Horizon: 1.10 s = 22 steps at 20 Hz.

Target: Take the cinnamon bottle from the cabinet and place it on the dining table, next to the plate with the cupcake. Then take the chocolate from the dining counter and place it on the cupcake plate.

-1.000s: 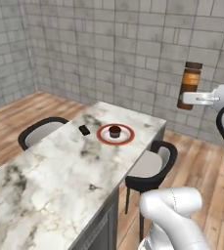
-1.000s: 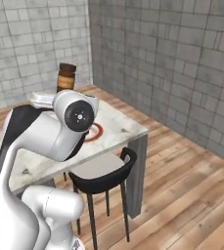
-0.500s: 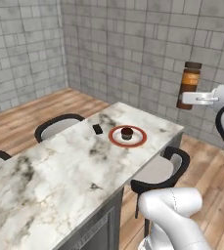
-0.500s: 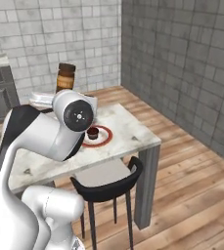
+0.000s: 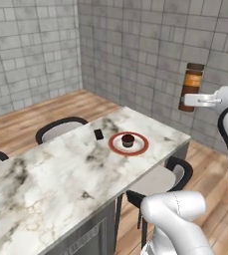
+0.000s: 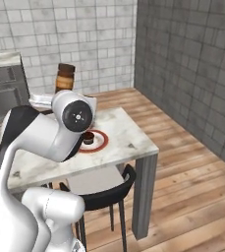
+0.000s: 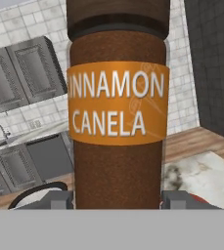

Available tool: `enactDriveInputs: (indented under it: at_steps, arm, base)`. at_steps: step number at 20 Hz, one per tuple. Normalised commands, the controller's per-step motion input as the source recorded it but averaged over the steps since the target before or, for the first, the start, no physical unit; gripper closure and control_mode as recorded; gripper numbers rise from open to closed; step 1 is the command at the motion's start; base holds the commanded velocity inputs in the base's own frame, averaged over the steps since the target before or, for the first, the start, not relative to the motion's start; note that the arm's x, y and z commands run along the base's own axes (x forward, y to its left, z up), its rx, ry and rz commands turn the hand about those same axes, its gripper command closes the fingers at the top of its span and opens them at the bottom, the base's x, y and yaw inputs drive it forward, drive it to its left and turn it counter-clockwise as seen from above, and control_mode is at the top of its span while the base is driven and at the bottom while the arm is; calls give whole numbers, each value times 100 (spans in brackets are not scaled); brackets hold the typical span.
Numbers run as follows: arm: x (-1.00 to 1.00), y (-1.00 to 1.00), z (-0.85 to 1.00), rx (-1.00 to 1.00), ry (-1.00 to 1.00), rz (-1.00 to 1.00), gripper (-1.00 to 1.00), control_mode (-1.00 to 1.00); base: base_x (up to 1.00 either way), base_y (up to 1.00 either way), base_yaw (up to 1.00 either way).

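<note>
bottle: the cinnamon bottle (image 5: 191, 86) hangs upright in the air, held between the jaws, off the far end of the dining table (image 5: 60, 174) and well above it.
jaws: the gripper (image 7: 117, 199) is closed on the bottle's lower body; in the hand view one finger tip (image 7: 59, 199) sits against each flank, below the orange label.
grip height: low on the bottle, so most of its length and the dark cap stand above the jaws.
handling: judged a stiff, smooth cylinder, likely light; the round wall could turn or slip between flat pads if swung hard.
tipping: tall and narrow, so it may topple if let go while tilted or before the base meets the top.
plate: the plate (image 5: 140, 147) with the cupcake (image 5: 128, 140) lies below the jaws and off to one side, on the table's far-end part.
chocolate: the chocolate (image 5: 99, 134) lies on the marble just beyond the plate from the jaws, apart from it.
target: bare marble beside the plate rim looks the place to lower it.
step: first half under way; the chocolate is not yet handled.
</note>
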Motion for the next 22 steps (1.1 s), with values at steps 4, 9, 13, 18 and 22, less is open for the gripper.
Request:
enactDriveInputs:
  at_steps: [4,9,13,18,22]
  arm:
    - [0,0,0,0,0,0,100,100]
    - [0,0,0,0,0,0,100,100]
    - [0,0,0,0,0,0,100,100]
    - [0,0,0,0,0,0,100,100]
    - [0,0,0,0,0,0,100,100]
  base:
    - [24,-67,11]
    - [38,-61,11]
    - [49,-48,18]
    - [38,-31,12]
    - [3,-3,0]
